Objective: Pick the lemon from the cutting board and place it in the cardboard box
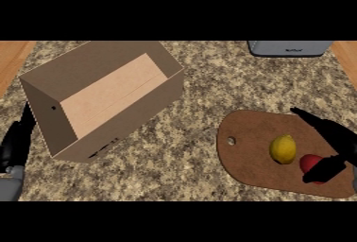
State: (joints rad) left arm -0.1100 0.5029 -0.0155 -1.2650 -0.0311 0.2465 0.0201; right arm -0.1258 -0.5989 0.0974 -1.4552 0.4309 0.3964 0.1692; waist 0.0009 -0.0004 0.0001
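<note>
A yellow lemon [282, 149] lies on the brown cutting board [254, 156] at the right. A red fruit [309, 162] sits just right of it, partly hidden by my right hand [333, 142]. That hand is open, with fingers stretched above the lemon's right side and the thumb below the red fruit; it holds nothing. The open cardboard box [105, 97] stands at the left. My left hand [17, 139] rests open beside the box's left wall.
A grey appliance [289, 47] sits at the counter's back right edge. Wooden strips border the speckled counter at both upper corners. Bare counter lies between the box and the board.
</note>
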